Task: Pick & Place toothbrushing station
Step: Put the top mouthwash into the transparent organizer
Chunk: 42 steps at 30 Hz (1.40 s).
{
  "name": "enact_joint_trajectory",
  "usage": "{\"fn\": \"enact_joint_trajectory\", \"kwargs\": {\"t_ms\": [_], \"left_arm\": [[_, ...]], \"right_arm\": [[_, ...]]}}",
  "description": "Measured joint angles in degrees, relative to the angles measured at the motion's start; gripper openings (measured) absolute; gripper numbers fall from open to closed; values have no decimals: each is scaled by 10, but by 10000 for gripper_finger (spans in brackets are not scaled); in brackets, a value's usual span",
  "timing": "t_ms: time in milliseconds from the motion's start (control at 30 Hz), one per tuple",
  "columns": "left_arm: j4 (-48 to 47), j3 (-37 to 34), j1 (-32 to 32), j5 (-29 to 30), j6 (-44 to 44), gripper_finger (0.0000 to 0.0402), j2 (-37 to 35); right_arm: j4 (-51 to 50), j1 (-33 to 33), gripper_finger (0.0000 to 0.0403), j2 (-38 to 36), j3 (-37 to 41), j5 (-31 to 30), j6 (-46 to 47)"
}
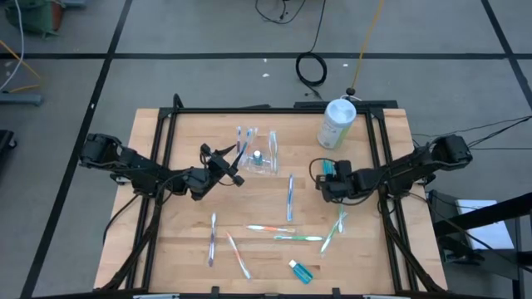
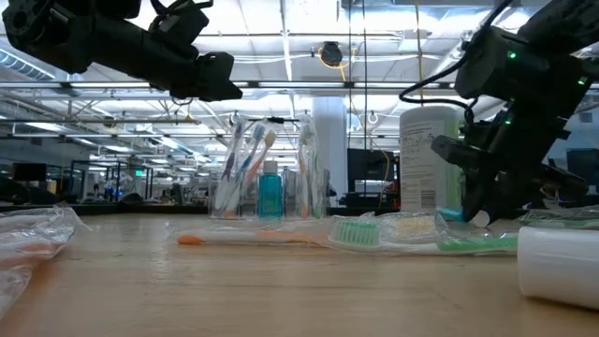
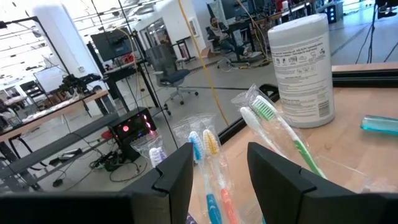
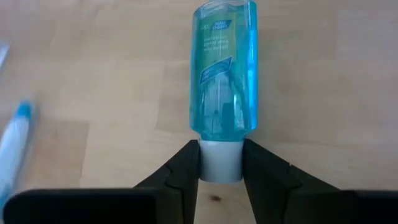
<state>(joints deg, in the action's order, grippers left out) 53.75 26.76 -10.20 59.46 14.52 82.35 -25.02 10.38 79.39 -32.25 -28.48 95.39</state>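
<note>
The toothbrushing station [image 1: 259, 154], a see-through holder, stands on its base on the table [image 1: 191, 224]. It holds wrapped toothbrushes [image 2: 253, 150] and a small blue bottle [image 2: 270, 192]. My left gripper [image 1: 237, 170] hovers level just left of it. Its fingers [image 3: 177, 174] are apart, and the blue and orange brushes [image 3: 205, 149] show in the gap; no touch shows. My right gripper [image 1: 327, 178] is right of centre, down at a small blue bottle [image 4: 224, 68] that lies on its side on the wood. My right gripper pinches the lying bottle's white cap [image 4: 206, 163] between its two fingers, one on each side of the cap. The fingers slant down from the table's right side, in line with the bottle's length. The bottle's blue body [image 4: 224, 93] rests flat on the table.
A tall white-and-green canister [image 1: 337, 123] stands at the far right. Several loose wrapped toothbrushes [image 1: 289, 195] [image 1: 270, 228] [image 1: 212, 241] [image 1: 332, 228] lie across the near half. Another small blue bottle [image 1: 301, 272] lies near the front edge. Black frame rails [image 1: 162, 166] run along both sides.
</note>
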Motion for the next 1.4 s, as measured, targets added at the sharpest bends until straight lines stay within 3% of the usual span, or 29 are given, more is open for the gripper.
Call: {"fn": "enact_joint_trajectory", "kwargs": {"t_ms": [267, 467, 600, 733, 1000, 1133, 1300, 1400], "left_arm": [[0, 0, 0, 0, 17, 157, 0], [5, 0, -5, 17, 172, 157, -8], [9, 0, -26, 79, 229, 156, -49], [7, 0, -55, 142, 286, 156, -118], [-1, 0, -104, 161, 406, 156, -290], [-27, 0, -110, 213, 447, 156, -347], [-97, 0, -129, 259, 387, 156, -380], [-136, 0, -131, 257, 368, 156, -380]], "right_arm": [[124, 5, 95, -33, 1, -96, -231], [256, 4, 94, -63, -41, -113, -449], [286, 4, 94, -55, -119, -118, -596], [279, 6, 94, -12, -210, -111, -713], [222, 0, 95, 122, -397, -74, -887], [184, -13, 96, 189, -470, -77, -966], [185, -33, 97, 250, -504, -154, -1081], [169, -44, 97, 264, -505, -202, -1173]]}}
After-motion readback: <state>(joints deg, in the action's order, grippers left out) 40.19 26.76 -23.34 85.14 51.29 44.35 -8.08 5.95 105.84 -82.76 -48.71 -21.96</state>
